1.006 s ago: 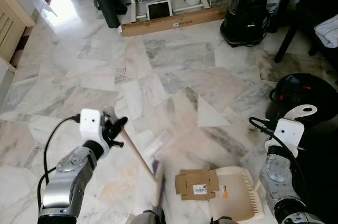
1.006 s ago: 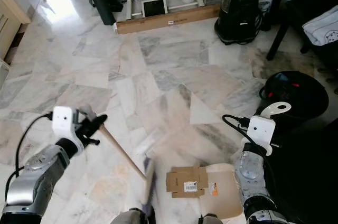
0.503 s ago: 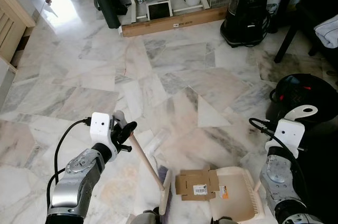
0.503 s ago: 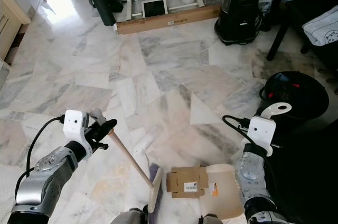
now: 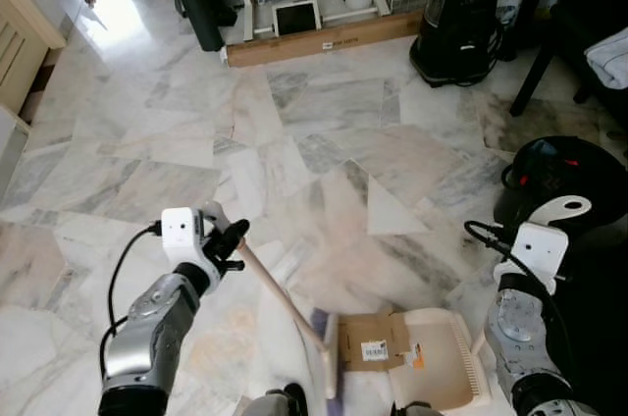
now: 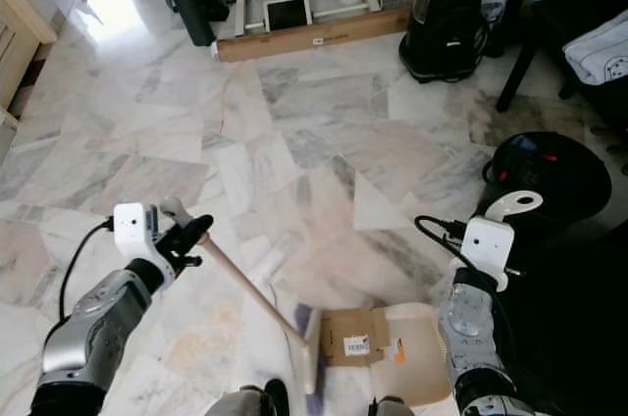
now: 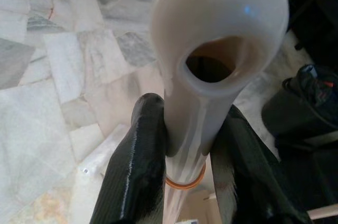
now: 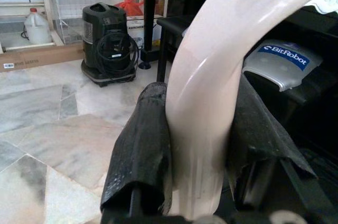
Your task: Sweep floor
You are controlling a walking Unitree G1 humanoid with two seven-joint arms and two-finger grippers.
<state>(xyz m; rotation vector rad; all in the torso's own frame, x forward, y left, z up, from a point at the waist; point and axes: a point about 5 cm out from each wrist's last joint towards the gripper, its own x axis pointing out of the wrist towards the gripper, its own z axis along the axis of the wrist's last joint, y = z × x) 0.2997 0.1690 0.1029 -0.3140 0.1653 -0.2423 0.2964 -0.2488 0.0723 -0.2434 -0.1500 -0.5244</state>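
Two tools are in play at once: the left gripper (image 5: pixel 228 239) is clamped on the top end of a broom (image 5: pixel 290 313), fingers (image 7: pixel 138 166) squeezing the pale handle just under its hanging loop, and the right gripper (image 8: pixel 198 145) is pinched on the curved cream handle of the dustpan (image 5: pixel 446 357). The broom's wooden stick slants down toward the near right, and its head sits on the marble floor (image 5: pixel 324 131) right against the left edge of a flattened cardboard piece (image 5: pixel 371 342) lying half on the dustpan's mouth, near the robot's feet. Handling-wise I'd guess the broom is light and stiff, but held at the very tip it's a long lever, so the head will tend to wobble, and that glossy plastic end looks slippery. The cardboard is flat, light and should slide easily on polished marble; pushing low at its edge makes more sense than lifting. The dustpan looks like thin rigid plastic that can skate backward when shoved, so the right arm needs to brace it. For writing: "BitRobot" reads clearly on a grey part in the right wrist view, the box behind the black vacuum (image 5: pixel 459 19) at the left of that view has a label that might say Karcher but it's too blurry, and the cardboard's white sticker is unreadable.
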